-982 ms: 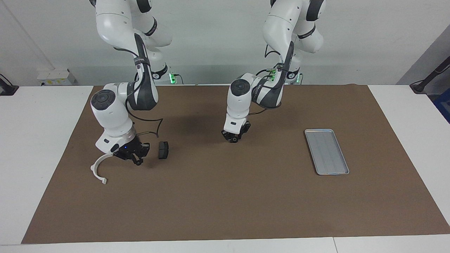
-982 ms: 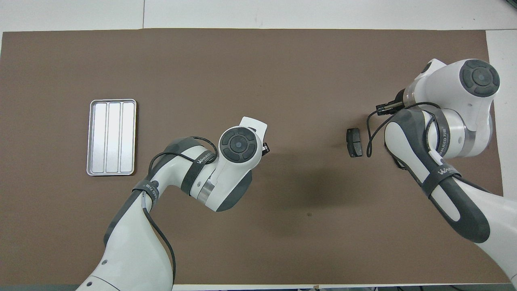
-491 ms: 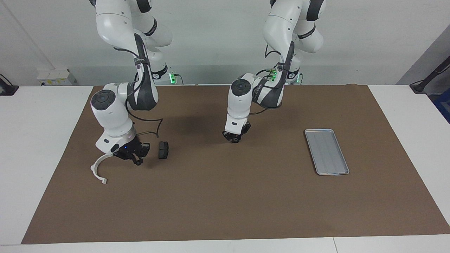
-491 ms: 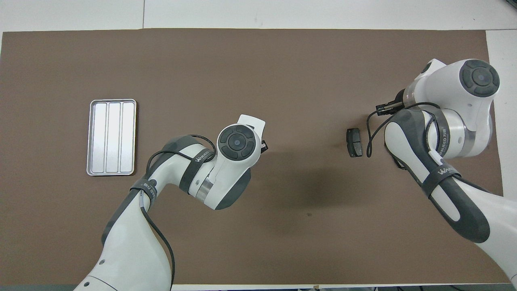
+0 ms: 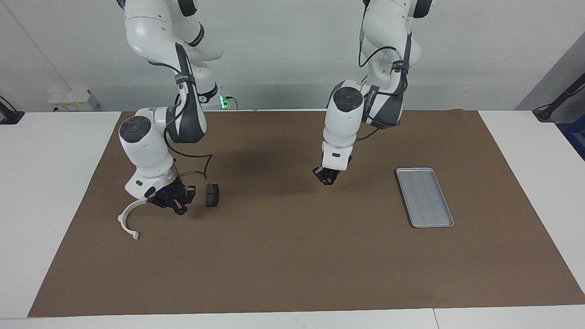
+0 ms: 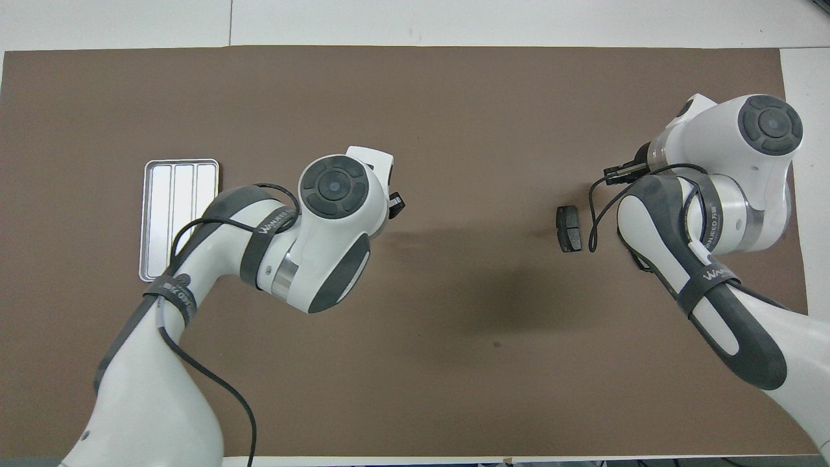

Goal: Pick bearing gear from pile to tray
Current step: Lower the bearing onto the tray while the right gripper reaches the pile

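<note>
My left gripper (image 5: 327, 177) hangs over the brown mat between its middle and the tray (image 5: 424, 196), shut on a tiny black part that I take for the bearing gear. In the overhead view only the left gripper's tip (image 6: 396, 204) shows past the wrist, beside the empty tray (image 6: 170, 214). What shows of the pile is a white half-ring bracket (image 5: 128, 221) and a dark brake pad (image 5: 212, 195) at the right arm's end. My right gripper (image 5: 176, 206) sits low between those two, shut, with nothing seen in it. From overhead the right arm hides the bracket; the brake pad (image 6: 569, 227) shows.
The brown mat (image 5: 292, 265) covers most of the white table. The left arm's forearm overlaps one corner of the tray in the overhead view. Power sockets stand at the wall by the right arm's end.
The left arm has swung toward the tray, carrying its gripper away from the middle of the mat. The right arm and the pile's parts have stayed put.
</note>
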You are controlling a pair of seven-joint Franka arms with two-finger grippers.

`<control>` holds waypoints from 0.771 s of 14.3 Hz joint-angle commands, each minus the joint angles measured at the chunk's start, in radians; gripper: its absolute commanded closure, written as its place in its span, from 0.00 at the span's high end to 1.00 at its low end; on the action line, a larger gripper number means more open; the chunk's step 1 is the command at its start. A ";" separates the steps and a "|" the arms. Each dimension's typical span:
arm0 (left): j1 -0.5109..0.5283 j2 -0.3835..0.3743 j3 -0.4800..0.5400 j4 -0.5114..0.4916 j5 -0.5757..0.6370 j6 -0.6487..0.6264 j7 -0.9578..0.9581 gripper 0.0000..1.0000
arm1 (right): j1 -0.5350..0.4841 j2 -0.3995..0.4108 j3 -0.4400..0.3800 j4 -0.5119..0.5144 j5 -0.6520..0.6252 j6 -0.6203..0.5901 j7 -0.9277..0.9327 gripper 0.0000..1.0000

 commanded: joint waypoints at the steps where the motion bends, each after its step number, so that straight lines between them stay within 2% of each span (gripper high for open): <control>1: 0.086 -0.049 -0.009 -0.028 0.015 -0.079 0.161 0.02 | 0.091 -0.042 0.003 -0.018 0.014 -0.045 0.154 0.00; 3: 0.166 -0.067 -0.009 -0.035 0.016 -0.116 0.296 0.02 | 0.192 -0.052 0.003 -0.016 0.014 -0.048 0.332 0.00; 7: 0.336 -0.087 -0.009 -0.067 0.016 -0.104 0.546 0.02 | 0.408 -0.073 0.003 -0.015 0.012 -0.048 0.694 0.00; 9: 0.411 -0.107 -0.009 -0.119 0.016 -0.067 0.681 0.02 | 0.509 -0.078 0.003 -0.015 0.012 -0.048 0.831 0.00; 11: 0.456 -0.125 -0.009 -0.191 0.016 0.053 0.725 0.02 | 0.611 -0.056 0.003 -0.016 0.011 -0.028 0.949 0.00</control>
